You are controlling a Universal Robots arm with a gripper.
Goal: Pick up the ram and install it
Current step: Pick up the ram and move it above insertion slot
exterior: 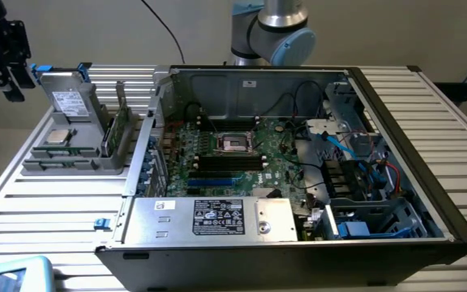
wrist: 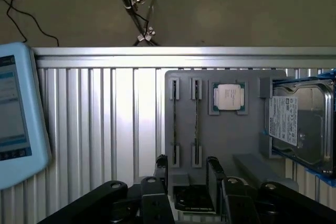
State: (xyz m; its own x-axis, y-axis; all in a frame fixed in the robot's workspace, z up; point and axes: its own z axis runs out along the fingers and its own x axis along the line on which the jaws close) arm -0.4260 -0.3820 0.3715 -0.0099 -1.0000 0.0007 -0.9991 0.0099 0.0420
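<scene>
Gripper (wrist: 186, 165) hangs over the near edge of the grey holder (wrist: 231, 135), its two black fingers (wrist: 215, 170) spread apart with nothing between them. In the exterior view the open computer case (exterior: 396, 140) takes up most of the slatted metal table (exterior: 47, 207), with the motherboard (exterior: 225, 164) lying flat inside. The holder sits just beside the case, on the exterior view's left. A grey drive with blue tabs (wrist: 299, 124) stands at one end of it. The ram (wrist: 196, 125) stands on edge in a slot of the holder, untouched, next to the square silver processor (wrist: 229, 97)
</scene>
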